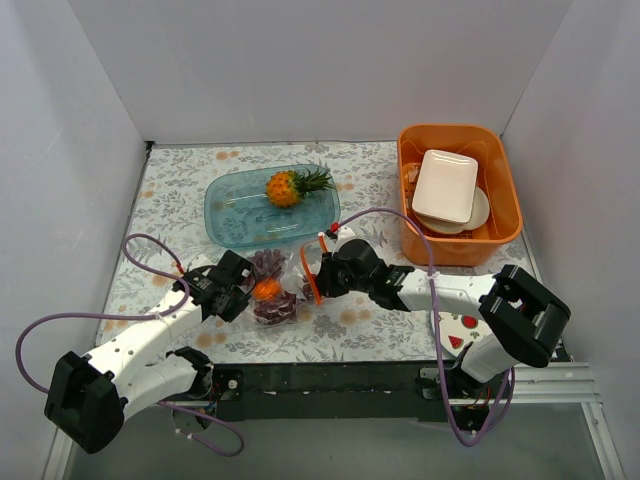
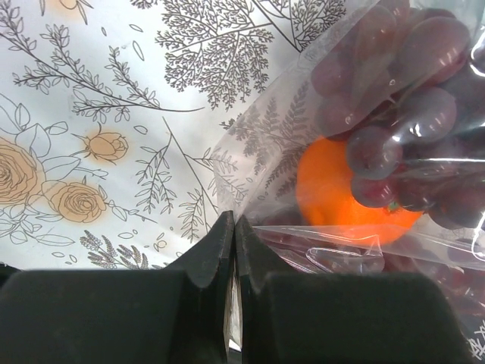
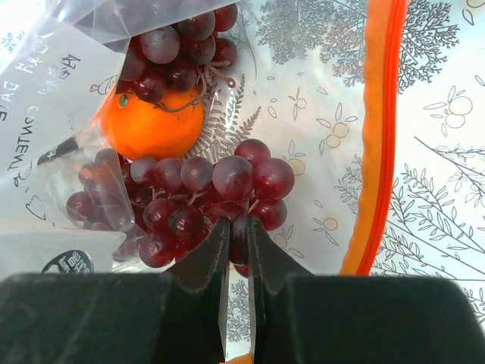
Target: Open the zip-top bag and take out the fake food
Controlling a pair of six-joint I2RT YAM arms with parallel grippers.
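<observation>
The clear zip-top bag (image 1: 277, 287) lies on the flowered cloth between my two grippers, its orange-red zip strip (image 3: 379, 136) on the right arm's side. Inside it I see a small orange fruit (image 3: 151, 125) and two dark purple grape bunches (image 3: 204, 197), (image 3: 178, 53). My left gripper (image 2: 233, 224) is shut on the bag's plastic film beside the orange fruit (image 2: 345, 201) and grapes (image 2: 409, 91). My right gripper (image 3: 239, 231) reaches in at the bag's mouth and is shut right by the nearer bunch. A pineapple (image 1: 288, 186) lies in the teal tray (image 1: 235, 215).
An orange bin (image 1: 505, 195) holding white plates (image 1: 445, 185) stands at the back right, close to the right arm. A watermelon-printed plate (image 1: 462, 330) lies under the right forearm. White walls close in the table on three sides.
</observation>
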